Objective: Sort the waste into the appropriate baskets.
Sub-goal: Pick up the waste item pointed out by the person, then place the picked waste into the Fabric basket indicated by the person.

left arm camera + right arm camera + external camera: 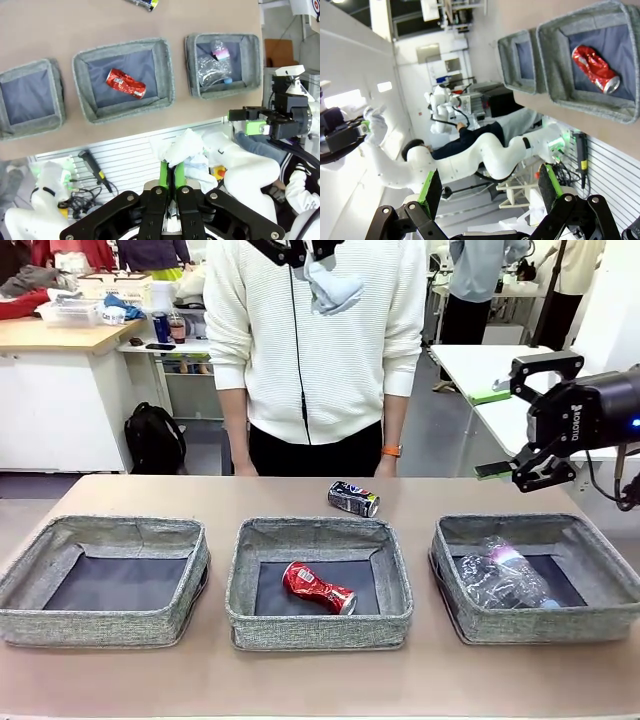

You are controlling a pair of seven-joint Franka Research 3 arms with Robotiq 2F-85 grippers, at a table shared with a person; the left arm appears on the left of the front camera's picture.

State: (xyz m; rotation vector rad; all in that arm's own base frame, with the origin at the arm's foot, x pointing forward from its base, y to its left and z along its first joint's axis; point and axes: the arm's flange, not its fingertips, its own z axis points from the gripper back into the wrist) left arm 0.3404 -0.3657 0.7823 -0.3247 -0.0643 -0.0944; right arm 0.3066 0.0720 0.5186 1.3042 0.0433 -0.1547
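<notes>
Across the lower half of the front view, three grey woven baskets in a row on the brown table. At lower left, the left basket, dark bottom bare. At lower centre, the middle basket, with the crushed red can lying on its side on the bottom. At lower right, the right basket, with the clear plastic bottle lying inside among crumpled clear plastic; cannot tell whether a bag lies there too. Just above the middle basket in the frame, on bare table and apart from the far wall, the dark blue-black can on its side. At top centre, high over the table and in front of the white sweater of the person standing at the far side, the left gripper, jaws closed on the white tissue wad, wad hanging just below. Same grip clear at lower centre of the left wrist view, green pads pressed together on the wad. At the right edge of the front view, above the right basket, the right gripper, turned sideways, jaws spread wide, nothing between them. On the person's wrist near centre, an orange wristband.
</notes>
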